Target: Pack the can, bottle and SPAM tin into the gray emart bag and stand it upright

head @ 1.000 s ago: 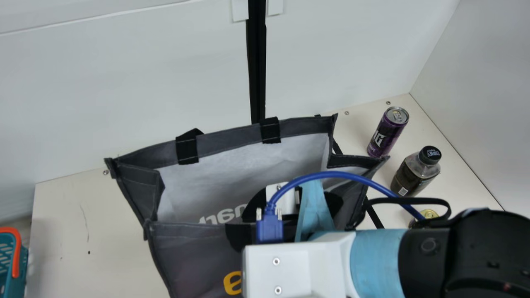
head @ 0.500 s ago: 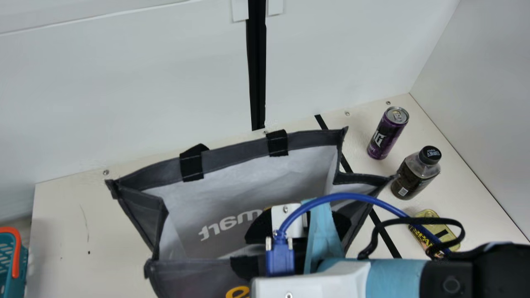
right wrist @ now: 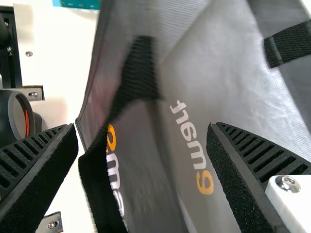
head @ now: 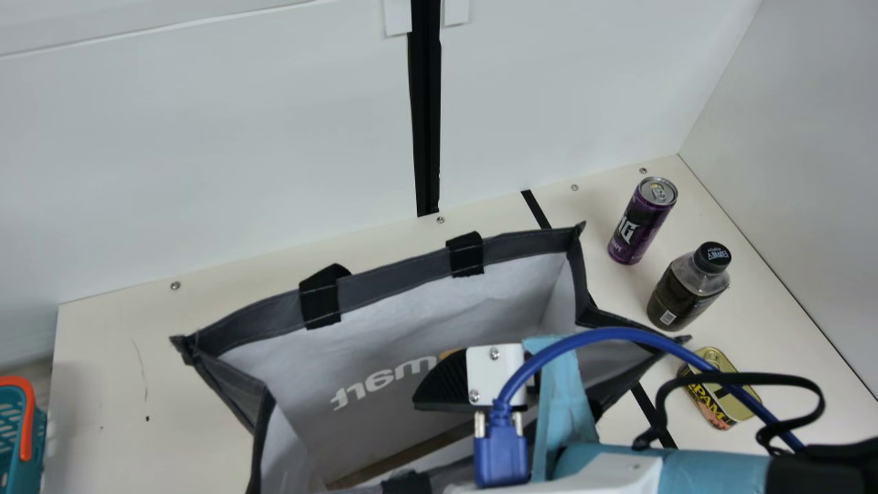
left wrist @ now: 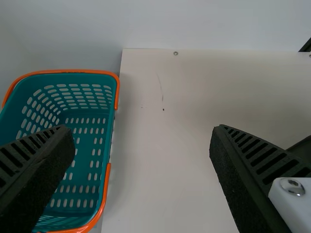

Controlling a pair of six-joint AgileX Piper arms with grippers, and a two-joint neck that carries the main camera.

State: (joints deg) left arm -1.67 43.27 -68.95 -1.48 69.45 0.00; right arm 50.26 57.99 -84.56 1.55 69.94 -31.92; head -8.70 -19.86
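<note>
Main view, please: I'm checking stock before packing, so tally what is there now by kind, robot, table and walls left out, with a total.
Drinks: 2 (can, bottle)
Tinned meat: 1 (SPAM tin)
Bags: 1 (gray emart bag)
Baskets: 1 (teal basket with orange trim, partly in view)
Total: 5
</note>
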